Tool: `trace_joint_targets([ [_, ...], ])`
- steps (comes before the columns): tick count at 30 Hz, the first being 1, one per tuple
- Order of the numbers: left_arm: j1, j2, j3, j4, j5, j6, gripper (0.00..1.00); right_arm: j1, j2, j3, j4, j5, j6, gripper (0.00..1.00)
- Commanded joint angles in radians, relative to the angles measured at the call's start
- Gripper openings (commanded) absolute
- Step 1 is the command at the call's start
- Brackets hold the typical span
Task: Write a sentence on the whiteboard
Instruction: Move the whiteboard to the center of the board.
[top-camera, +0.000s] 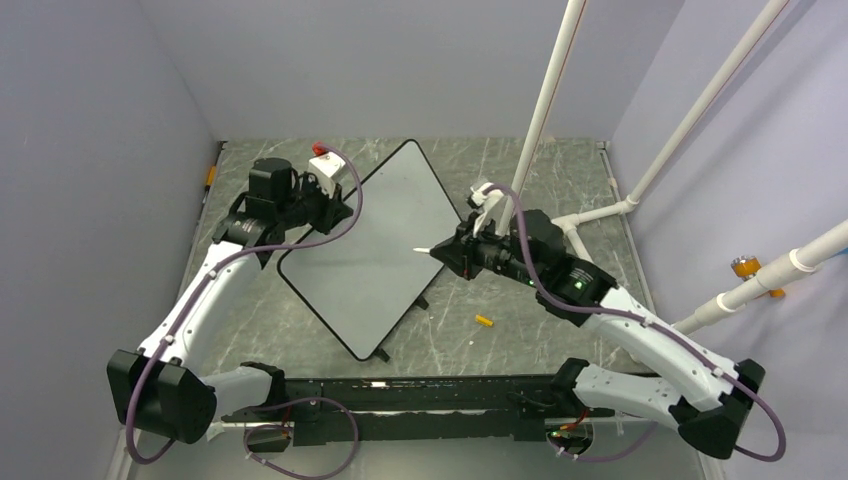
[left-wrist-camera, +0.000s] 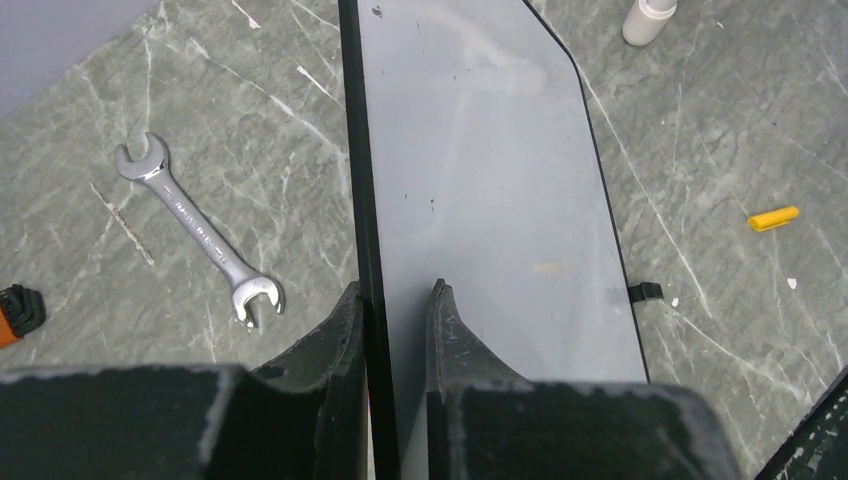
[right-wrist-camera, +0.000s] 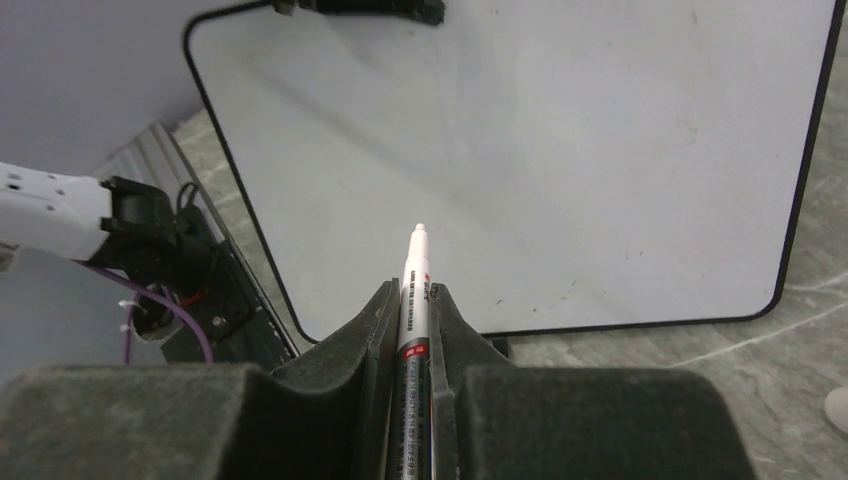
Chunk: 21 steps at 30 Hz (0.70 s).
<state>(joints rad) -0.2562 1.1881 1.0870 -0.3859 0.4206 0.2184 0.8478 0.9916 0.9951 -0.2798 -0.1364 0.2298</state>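
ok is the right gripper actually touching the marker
Touching. The right wrist view shows the marker pinched between both fingers of the right gripper, its tip out over the whiteboard.

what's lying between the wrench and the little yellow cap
The whiteboard lies between the wrench and the yellow cap, its black edge straddled by the left pincer. The left wrist view shows it.

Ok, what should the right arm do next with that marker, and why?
Probably ease the marker tip down onto the whiteboard: the right pincer clamps it uncapped, aimed at a blank surface with nothing written, while the left pincer straddles the board's rim.
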Motion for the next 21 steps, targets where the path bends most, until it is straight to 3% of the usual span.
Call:
trace_joint_targets([
  [1, 0.021, -0.008, 0.068, -0.070, -0.147, 0.322, 0.00, 0.004, -0.104, -0.001, 0.093, -0.020, 0.011, 0.00],
  [11, 0.029, 0.054, 0.282, -0.318, -0.059, 0.262, 0.00, 0.004, -0.193, -0.060, 0.076, -0.019, 0.059, 0.00],
  [21, 0.031, -0.056, 0.190, -0.363, -0.067, 0.167, 0.00, 0.003, -0.231, -0.084, 0.054, -0.027, 0.075, 0.00],
])
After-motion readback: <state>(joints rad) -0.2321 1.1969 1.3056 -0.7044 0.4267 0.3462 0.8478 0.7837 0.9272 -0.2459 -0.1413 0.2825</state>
